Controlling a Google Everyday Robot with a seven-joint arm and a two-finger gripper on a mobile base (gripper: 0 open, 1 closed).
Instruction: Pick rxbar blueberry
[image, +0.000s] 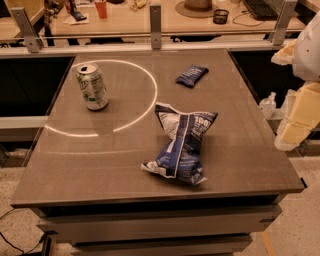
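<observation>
Tool (295, 120) waits at three o'clock, off the bench (100, 165); its fingers are wide apart. Seemingly the approach step: next it must reach the rxbar blueberry (192, 75) at one o'clock.

The table (100, 165) has a smooth grey-brown top with a low sheen, and the soda can (91, 86) is printed metal with a shiny rim. The rxbar blueberry (192, 75) is wrapped in dark, slightly glossy film; the chip bag (182, 142) is crinkled, glossy film. The gripper (295, 125), at the right edge of the view beside the table, has a matt, cream, plastic-looking shell.
</observation>
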